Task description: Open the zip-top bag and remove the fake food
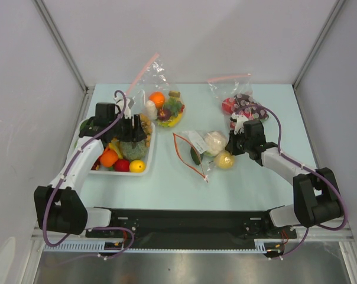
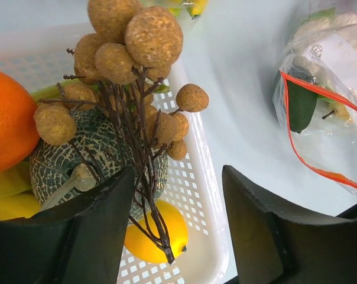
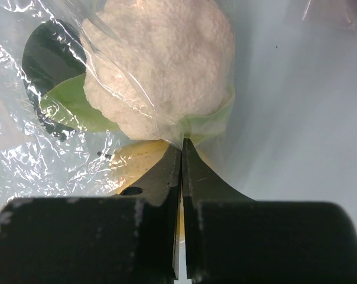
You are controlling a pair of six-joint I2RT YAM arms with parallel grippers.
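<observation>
Far left, above the white basket (image 1: 144, 172): left gripper (image 1: 134, 131), jaws spread wide, clamping nothing. Reaches there on an arm stretched forward from its base, forearm slanting inward, wrist turned toward the table's middle.

Between and just beyond its fingers (image 2: 101, 225), in the wrist view: the brown bumpy cluster (image 2: 137, 53). Points its stalk end back at the gripper, long axis running away from it, twigs fanning out to the round fruits at the far end. Rests on a netted green melon (image 2: 90, 148) inside the basket. To the gripper's left, an orange (image 2: 7, 118); under the stalk tip, a lemon (image 2: 158, 234).

Next, between the two grippers, flat on the table: the zip-top bag (image 1: 203, 168). Lies with its long axis roughly left to right, mouth parted and facing the left gripper, red-orange rim (image 1: 189, 158) slanting from far-left to near-right. Inside: dark green piece (image 1: 195, 155) nearest the mouth, then pale leafy head (image 1: 215, 142) and yellow round fruit (image 1: 224, 160) at the closed end, right against the right gripper (image 1: 236, 142).

That gripper: jaws pressed together on a fold of the bag's plastic, the leafy head just past the fingertips. Comes in on an arm bent at the elbow, forearm angled forward and inward.

Beyond both grippers: two pink-zip bags (image 1: 165, 106) of other toys.
</observation>
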